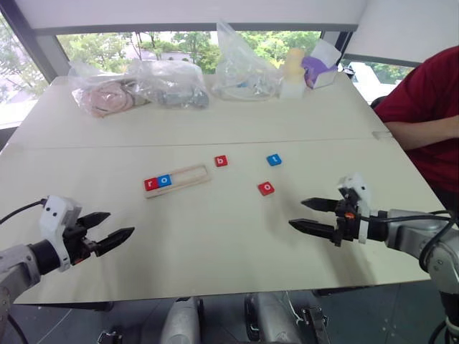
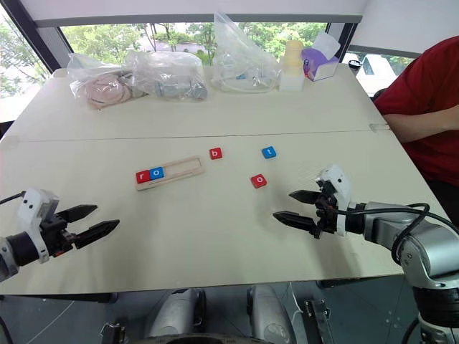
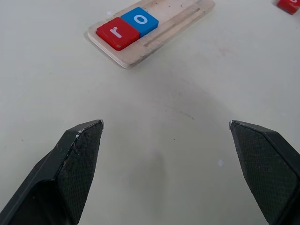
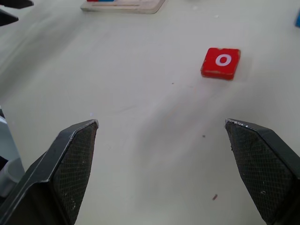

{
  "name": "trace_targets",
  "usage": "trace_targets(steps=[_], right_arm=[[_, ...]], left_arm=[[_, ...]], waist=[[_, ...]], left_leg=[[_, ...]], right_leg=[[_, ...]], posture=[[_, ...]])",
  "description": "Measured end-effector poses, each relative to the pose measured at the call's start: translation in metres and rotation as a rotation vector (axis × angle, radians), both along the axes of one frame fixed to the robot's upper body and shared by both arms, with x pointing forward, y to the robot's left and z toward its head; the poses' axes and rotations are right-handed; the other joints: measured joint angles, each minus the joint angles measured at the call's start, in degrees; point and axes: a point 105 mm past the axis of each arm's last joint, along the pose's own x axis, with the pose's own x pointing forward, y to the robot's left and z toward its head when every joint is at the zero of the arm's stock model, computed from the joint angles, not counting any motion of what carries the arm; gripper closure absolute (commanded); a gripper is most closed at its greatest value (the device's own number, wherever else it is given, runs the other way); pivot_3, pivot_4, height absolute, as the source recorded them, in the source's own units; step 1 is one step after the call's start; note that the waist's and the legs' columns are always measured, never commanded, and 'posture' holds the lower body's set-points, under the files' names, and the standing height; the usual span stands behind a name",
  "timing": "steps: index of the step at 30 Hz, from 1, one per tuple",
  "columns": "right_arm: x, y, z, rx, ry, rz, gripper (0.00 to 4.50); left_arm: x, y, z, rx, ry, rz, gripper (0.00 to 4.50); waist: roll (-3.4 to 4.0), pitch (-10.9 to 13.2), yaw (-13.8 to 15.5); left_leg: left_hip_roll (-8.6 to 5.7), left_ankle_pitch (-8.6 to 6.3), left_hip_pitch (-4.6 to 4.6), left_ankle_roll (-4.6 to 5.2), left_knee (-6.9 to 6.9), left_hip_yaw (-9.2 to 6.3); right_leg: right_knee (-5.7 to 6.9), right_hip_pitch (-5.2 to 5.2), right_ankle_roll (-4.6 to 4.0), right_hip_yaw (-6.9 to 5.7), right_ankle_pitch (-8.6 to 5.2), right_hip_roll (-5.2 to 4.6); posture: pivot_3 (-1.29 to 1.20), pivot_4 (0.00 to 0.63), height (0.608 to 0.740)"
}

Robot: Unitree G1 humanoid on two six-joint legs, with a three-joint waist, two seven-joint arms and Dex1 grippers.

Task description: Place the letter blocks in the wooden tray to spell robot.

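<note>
My left claw [image 1: 115, 228] hung with its fingers spread wide, nothing between them, low over the bare table [image 1: 215, 236]. Ahead of it, off toward the right claw's side, sat the wooden tray [image 1: 188, 176], its nearest end filled: a red tile reading "r" [image 3: 117, 33], then a blue tile reading "o" [image 3: 139, 20] touching it. My right claw [image 2: 295, 205] was spread and empty too. Just ahead of it lay a red "o" [image 4: 221, 62], loose on the table. Farther out lay the blue "t" [image 1: 273, 160], and off toward the tray the red "b" [image 1: 221, 161]. Both were outside the tray.
</note>
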Motion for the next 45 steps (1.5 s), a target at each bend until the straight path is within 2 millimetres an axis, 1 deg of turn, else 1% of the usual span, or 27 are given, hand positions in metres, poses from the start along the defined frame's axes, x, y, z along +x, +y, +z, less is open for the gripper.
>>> trace_targets(steps=[10, 15, 20, 24, 27, 29, 31, 32, 33, 34, 36, 38, 40, 42, 45], right_arm=[[0.002, 0.000, -0.004, -0.026, -0.001, 0.000, 0.03], [0.001, 0.003, -0.012, -0.053, 0.025, 0.008, 0.03], [0.006, 0.005, -0.005, -0.056, -0.004, 0.013, 0.03], [0.005, 0.004, -0.005, -0.057, 0.004, 0.010, 0.03], [0.006, 0.008, -0.003, -0.050, 0.005, 0.022, 0.03], [0.008, 0.017, 0.004, -0.035, -0.014, 0.047, 0.03], [0.011, 0.043, 0.011, -0.005, -0.051, 0.120, 0.03], [0.011, 0.054, 0.014, 0.008, -0.065, 0.154, 0.03], [0.011, 0.072, 0.017, 0.033, -0.082, 0.200, 0.03], [0.009, 0.085, 0.018, 0.045, -0.090, 0.237, 0.03], [0.007, 0.102, 0.015, 0.041, -0.095, 0.276, 0.03], [0.008, 0.117, 0.011, 0.012, -0.111, 0.300, 0.03], [0.010, 0.130, 0.007, 0.006, -0.129, 0.303, 0.03], [0.011, 0.137, 0.003, -0.003, -0.140, 0.302, 0.03], [0.011, 0.145, -0.001, -0.010, -0.152, 0.294, 0.03]], left_arm=[[0.004, 0.001, 0.003, 0.010, -0.018, 0.014, 0.00], [0.007, 0.003, 0.004, 0.030, -0.020, 0.009, 0.00], [0.008, 0.006, 0.006, 0.041, -0.021, -0.010, 0.00], [0.014, 0.017, 0.009, 0.100, -0.019, -0.017, 0.00], [0.027, 0.026, 0.014, 0.185, -0.035, -0.059, 0.00], [0.037, 0.029, 0.016, 0.221, -0.048, -0.093, 0.00], [0.061, 0.029, 0.021, 0.244, -0.083, -0.147, 0.00], [0.069, 0.027, 0.023, 0.252, -0.095, -0.170, 0.00], [0.083, 0.024, 0.027, 0.264, -0.114, -0.210, 0.00], [0.092, 0.020, 0.031, 0.278, -0.132, -0.244, 0.00], [0.108, 0.014, 0.033, 0.296, -0.145, -0.292, 0.00], [0.124, 0.007, 0.024, 0.310, -0.118, -0.344, 0.00], [0.133, -0.001, 0.012, 0.315, -0.081, -0.391, 0.00], [0.139, -0.009, 0.005, 0.316, -0.056, -0.437, 0.00], [0.144, -0.018, -0.001, 0.317, -0.034, -0.491, 0.00]], waist=[[0.00, 0.0, 0.0], [0.00, 0.0, 0.0], [0.00, 0.0, 0.0], [0.00, 0.0, 0.1], [0.00, 0.0, 0.1], [0.02, 0.0, 0.0], [0.00, 0.0, 0.0], [0.00, 0.0, 0.0], [0.00, 0.0, 0.0], [0.00, 0.0, 0.0], [0.00, 0.0, 0.1], [-0.02, 0.0, 0.2], [-0.07, 0.0, 0.2], [-0.09, 0.0, 0.2], [-0.10, 0.0, 0.0]], left_leg=[[0.00, 0.00, 0.00, 0.00, 0.00, 0.01], [0.00, 0.00, 0.00, 0.00, -0.01, 0.01], [0.00, 0.00, -0.01, 0.00, -0.01, 0.02], [0.00, 0.00, -0.02, 0.00, -0.02, 0.02], [-0.01, 0.00, -0.02, 0.00, -0.01, 0.05], [0.00, 0.00, -0.03, 0.00, -0.02, 0.08], [0.04, 0.00, -0.06, 0.00, -0.01, 0.06], [0.04, 0.00, -0.07, 0.00, -0.01, 0.05], [0.04, 0.00, -0.08, 0.00, -0.02, 0.05], [0.04, 0.00, -0.14, 0.00, -0.03, 0.07], [-0.01, -0.01, -0.21, 0.03, -0.05, 0.13], [-0.05, -0.04, -0.25, 0.07, -0.02, 0.18], [-0.05, -0.04, -0.30, 0.08, 0.01, 0.18], [-0.04, -0.04, -0.35, 0.08, 0.03, 0.17], [-0.03, -0.04, -0.38, 0.08, 0.05, 0.16]], right_leg=[[-0.01, 0.00, 0.00, 0.00, 0.00, 0.00], [-0.01, -0.01, 0.00, 0.00, 0.00, 0.00], [-0.01, -0.02, -0.01, 0.00, 0.00, 0.00], [-0.02, -0.05, -0.01, 0.00, 0.00, 0.00], [-0.02, -0.06, -0.02, 0.00, 0.00, -0.02], [-0.01, -0.09, -0.05, 0.00, 0.02, -0.03], [0.01, -0.15, -0.14, -0.04, 0.08, 0.08], [0.01, -0.15, -0.14, -0.05, 0.08, 0.11], [0.02, -0.15, -0.14, -0.05, 0.08, 0.14], [0.01, -0.19, -0.11, -0.06, 0.09, 0.13], [0.02, -0.24, -0.05, -0.06, 0.09, 0.11], [0.03, -0.25, 0.18, -0.06, 0.20, 0.10], [0.04, -0.28, 0.21, -0.06, 0.21, 0.11], [0.06, -0.33, 0.22, -0.06, 0.21, 0.12], [0.09, -0.36, 0.23, -0.07, 0.21, 0.13]], posture=[[0.00, 0.150, 0.738], [0.00, 0.150, 0.738], [0.00, 0.150, 0.738], [0.00, 0.150, 0.738], [0.00, 0.150, 0.738], [0.00, 0.150, 0.738], [0.00, 0.150, 0.738], [0.00, 0.150, 0.738], [0.00, 0.150, 0.738], [0.00, 0.150, 0.738], [0.00, 0.150, 0.738], [0.00, 0.150, 0.738], [0.00, 0.150, 0.738], [0.00, 0.150, 0.738], [0.00, 0.150, 0.738]])
